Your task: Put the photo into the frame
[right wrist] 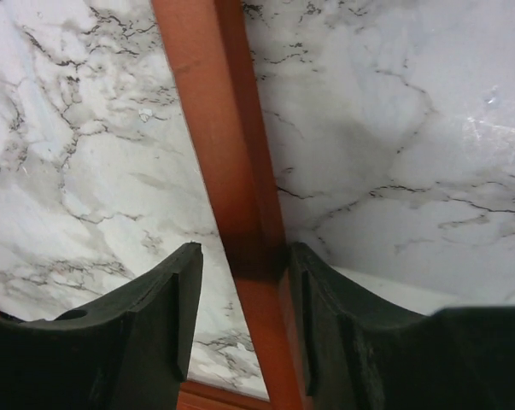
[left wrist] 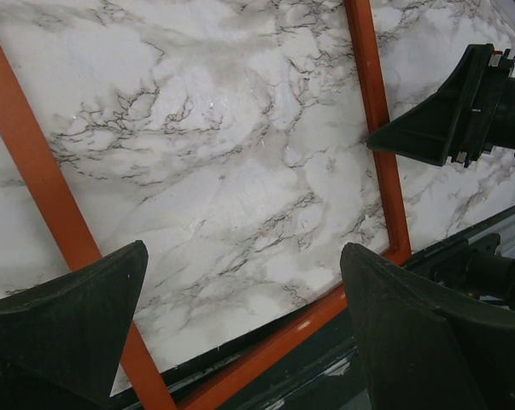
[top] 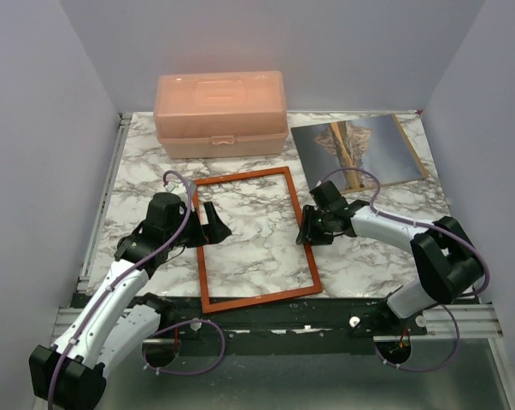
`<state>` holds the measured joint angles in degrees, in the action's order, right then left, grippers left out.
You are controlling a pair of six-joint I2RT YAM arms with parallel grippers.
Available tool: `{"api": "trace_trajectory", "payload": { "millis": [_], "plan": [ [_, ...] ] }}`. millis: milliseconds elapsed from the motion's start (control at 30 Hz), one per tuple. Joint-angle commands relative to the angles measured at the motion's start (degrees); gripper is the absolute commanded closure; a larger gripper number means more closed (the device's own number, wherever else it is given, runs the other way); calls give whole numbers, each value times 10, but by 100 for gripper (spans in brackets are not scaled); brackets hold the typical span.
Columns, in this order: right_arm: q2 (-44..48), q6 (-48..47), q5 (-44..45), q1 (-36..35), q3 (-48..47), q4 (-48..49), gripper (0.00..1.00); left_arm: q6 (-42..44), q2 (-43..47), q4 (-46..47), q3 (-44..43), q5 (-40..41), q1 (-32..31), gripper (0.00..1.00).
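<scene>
The frame (top: 240,177) lies flat on the marble table, reddish-brown side up, with bare marble showing through it. Its near rail (left wrist: 266,350) hangs slightly over the table's front edge. My right gripper (top: 307,225) straddles the frame's right rail (right wrist: 210,128). In the right wrist view it (right wrist: 244,249) is narrowly open: the right finger touches the rail and a gap remains at the left finger. My left gripper (top: 216,220) hovers wide open just inside the left rail (left wrist: 35,171) and holds nothing (left wrist: 244,248). The photo (top: 355,154) lies at the back right.
A peach plastic box (top: 220,114) stands at the back of the table, behind the frame. The photo rests on a brown board whose edge (top: 413,147) shows at its right. A dark rail (top: 283,320) runs along the table's near edge.
</scene>
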<state>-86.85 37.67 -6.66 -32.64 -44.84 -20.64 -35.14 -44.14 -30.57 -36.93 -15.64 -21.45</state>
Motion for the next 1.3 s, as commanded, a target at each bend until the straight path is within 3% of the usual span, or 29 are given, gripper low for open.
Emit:
{"api": "trace_trajectory", "payload": {
  "millis": [0, 67, 200, 300, 500, 767, 1267],
  "plan": [
    [-46, 26, 64, -30, -12, -22, 58, -3, -10, -14, -8, 14, -2, 1],
    [-53, 44, 80, -39, -14, -26, 64, -3, -11, -14, -9, 18, -2, 1],
    [-42, 54, 100, -54, -17, -37, 63, -2, -9, -23, -12, 24, -2, 1],
    [-15, 48, 119, -63, -29, -59, 36, 3, 2, -36, -16, 39, -2, 2],
    [18, 31, 145, -90, -93, -109, 1, 5, 41, -66, -38, 70, -3, 1],
    [-81, 39, 111, -169, -203, -111, 0, -13, 98, -103, -129, 104, -3, 1],
    [-358, 72, 27, -340, -476, -95, 0, -34, 167, -94, -271, 151, -2, 1]
  ]
}}
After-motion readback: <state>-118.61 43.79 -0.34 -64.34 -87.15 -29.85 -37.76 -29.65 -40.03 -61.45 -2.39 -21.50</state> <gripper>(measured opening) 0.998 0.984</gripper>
